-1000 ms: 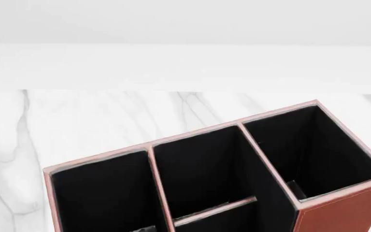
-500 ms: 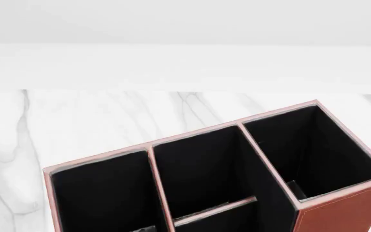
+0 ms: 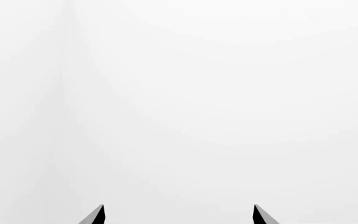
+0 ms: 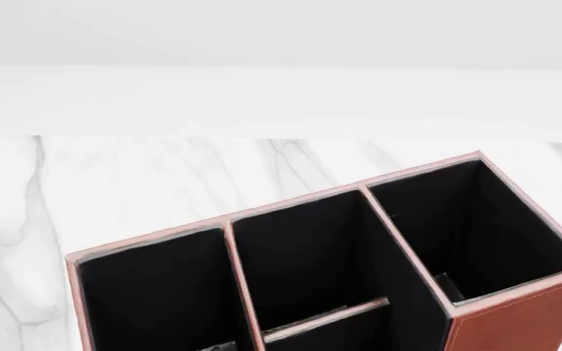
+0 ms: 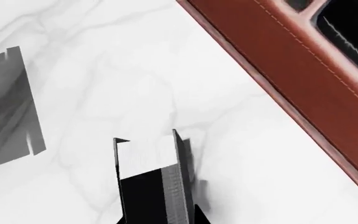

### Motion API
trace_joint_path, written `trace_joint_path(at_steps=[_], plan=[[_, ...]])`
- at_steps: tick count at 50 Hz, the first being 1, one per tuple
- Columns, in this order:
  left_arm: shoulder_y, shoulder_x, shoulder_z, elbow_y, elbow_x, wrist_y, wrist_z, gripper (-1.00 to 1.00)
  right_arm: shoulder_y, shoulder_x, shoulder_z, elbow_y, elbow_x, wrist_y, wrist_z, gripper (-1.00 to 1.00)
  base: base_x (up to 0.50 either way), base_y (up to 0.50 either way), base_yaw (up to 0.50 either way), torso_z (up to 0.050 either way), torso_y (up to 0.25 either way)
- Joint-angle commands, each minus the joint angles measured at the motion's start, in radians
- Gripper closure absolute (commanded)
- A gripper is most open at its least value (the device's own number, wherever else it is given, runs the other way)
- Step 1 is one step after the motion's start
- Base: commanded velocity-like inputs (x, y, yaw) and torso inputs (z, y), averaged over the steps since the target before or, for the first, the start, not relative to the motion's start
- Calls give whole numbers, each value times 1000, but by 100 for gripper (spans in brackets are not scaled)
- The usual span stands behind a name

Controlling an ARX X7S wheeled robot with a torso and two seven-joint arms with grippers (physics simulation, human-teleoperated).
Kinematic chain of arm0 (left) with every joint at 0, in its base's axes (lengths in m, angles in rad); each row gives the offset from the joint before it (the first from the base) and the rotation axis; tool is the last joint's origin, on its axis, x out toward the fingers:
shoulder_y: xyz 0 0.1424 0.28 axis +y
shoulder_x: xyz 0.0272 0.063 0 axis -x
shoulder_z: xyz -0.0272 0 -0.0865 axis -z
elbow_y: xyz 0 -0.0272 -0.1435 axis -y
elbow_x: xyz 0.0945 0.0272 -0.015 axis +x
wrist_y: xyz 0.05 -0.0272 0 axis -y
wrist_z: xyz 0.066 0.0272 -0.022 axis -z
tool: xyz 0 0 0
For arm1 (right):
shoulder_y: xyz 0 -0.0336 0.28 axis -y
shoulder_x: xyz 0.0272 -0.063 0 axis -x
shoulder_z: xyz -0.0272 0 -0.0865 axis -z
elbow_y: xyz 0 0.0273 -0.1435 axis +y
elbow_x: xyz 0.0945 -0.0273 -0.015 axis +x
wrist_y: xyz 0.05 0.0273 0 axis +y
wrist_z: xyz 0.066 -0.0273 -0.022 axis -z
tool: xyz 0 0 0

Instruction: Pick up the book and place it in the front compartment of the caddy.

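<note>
The right claw (image 5: 157, 221) shows only at the bottom edge of the right wrist view, where the book (image 5: 145, 179) rises out of it: black covers on either side, white page edge facing the camera. The book looks gripped there, but the claw's fingers are almost wholly out of frame, so how far they are closed I cannot tell. The book hangs over the marble worktop (image 5: 104, 70), casting a grey shadow at the left of the frame. The caddy (image 5: 303, 79) crosses the upper right corner of that view as a reddish-brown stitched wall with a pinkish rim, apart from the book, with bare marble between them.

In the left wrist view the left claw (image 3: 179, 215) shows two dark fingertips (image 3: 97, 216) at the bottom edge, set wide apart with nothing between them, against plain white.

In the head view the caddy (image 4: 515, 322) fills the lower half of the frame, its black-lined cells open to the camera. The front compartment (image 4: 301, 256) sits in the middle, below a low pink-edged crossbar (image 4: 325, 319), and what shows of it holds nothing. Only a dark tip of the left claw shows at the left edge; the book does not appear in this view
</note>
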Motion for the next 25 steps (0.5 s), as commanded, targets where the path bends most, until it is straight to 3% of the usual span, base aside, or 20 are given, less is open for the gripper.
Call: trace_joint_path(at_steps=[1, 15, 25], plan=[[5, 23, -28, -3, 22, -6, 26, -100, 33, -14, 120, -24, 54, 0, -26, 100, 0, 0, 0, 0, 0], [4, 21, -25, -5, 17, -3, 20, -100, 266, -41, 327, -69, 279, 158, -41, 100, 0, 0, 0, 0, 0], [-1, 17, -24, -6, 12, -5, 15, -100, 481, -76, 333, -65, 360, 256, -71, 100, 0, 0, 0, 0, 0]])
